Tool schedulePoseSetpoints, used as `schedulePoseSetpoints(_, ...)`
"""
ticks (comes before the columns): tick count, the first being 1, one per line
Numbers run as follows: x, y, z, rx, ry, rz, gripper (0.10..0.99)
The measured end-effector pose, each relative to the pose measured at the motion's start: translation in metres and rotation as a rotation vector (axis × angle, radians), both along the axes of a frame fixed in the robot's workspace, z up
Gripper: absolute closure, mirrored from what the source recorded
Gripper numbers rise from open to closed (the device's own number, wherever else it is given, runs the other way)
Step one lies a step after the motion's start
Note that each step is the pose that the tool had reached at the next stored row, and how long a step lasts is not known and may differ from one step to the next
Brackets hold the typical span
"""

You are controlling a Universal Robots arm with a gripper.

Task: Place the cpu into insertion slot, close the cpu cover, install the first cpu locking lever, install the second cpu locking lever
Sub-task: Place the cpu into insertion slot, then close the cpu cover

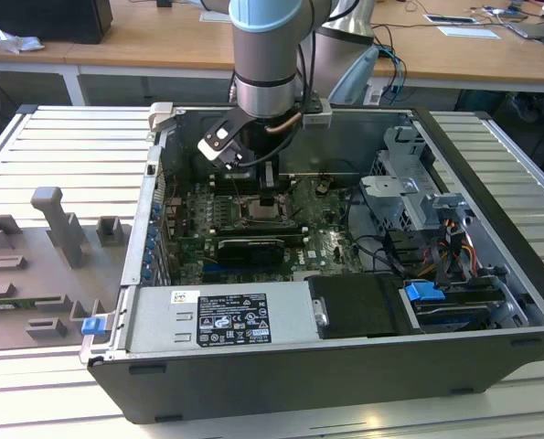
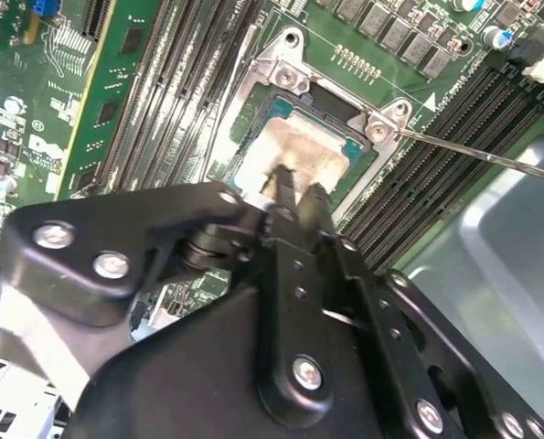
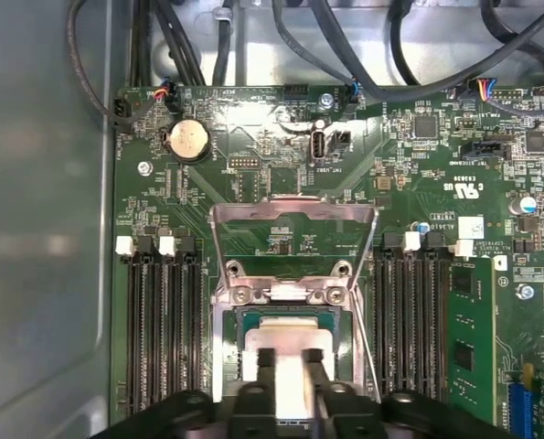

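Note:
The cpu point(image 3: 285, 334) lies flat in the insertion slot point(image 3: 230, 352) on the green motherboard, its pale metal face up; its face point(image 2: 299, 151) also shows in the second wrist view. The cpu cover point(image 3: 294, 212) stands raised on its hinge at the slot's far side. A thin locking lever point(image 2: 473, 154) sticks out free beside the slot. My gripper point(image 3: 291, 366) hangs just above the cpu, its fingers point(image 2: 281, 183) a narrow gap apart with nothing between them. In the exterior view the gripper point(image 1: 267, 197) is deep inside the computer case.
Black memory slots point(image 3: 162, 329) flank the socket on both sides. A long black expansion card point(image 1: 249, 249) lies in front of it. The power supply point(image 1: 217, 320), drive cage point(image 1: 409, 183) and loose cables point(image 1: 390, 247) crowd the case. Grey fixtures point(image 1: 61, 229) stand on the table outside.

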State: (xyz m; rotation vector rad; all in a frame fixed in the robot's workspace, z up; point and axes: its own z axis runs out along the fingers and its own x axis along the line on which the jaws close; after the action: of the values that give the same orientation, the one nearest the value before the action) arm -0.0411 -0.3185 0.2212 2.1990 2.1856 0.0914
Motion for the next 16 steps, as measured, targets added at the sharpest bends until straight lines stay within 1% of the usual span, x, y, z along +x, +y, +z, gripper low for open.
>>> schedulePoseSetpoints(1,0.0,-0.0003,0.0,0.0,0.0,0.0,0.855)
schedulePoseSetpoints(2,0.0,-0.0009,0.0001,0.0,0.0,0.0,0.98)
schedulePoseSetpoints(11,0.0,-0.0016,0.0004,0.0,-0.0001,0.0,0.98)
schedulePoseSetpoints(15,0.0,-0.0016,0.002,0.0,0.0,0.0,0.98)
schedulePoseSetpoints(16,0.003,-0.0015,0.002,0.0,0.0026,0.0,0.98)
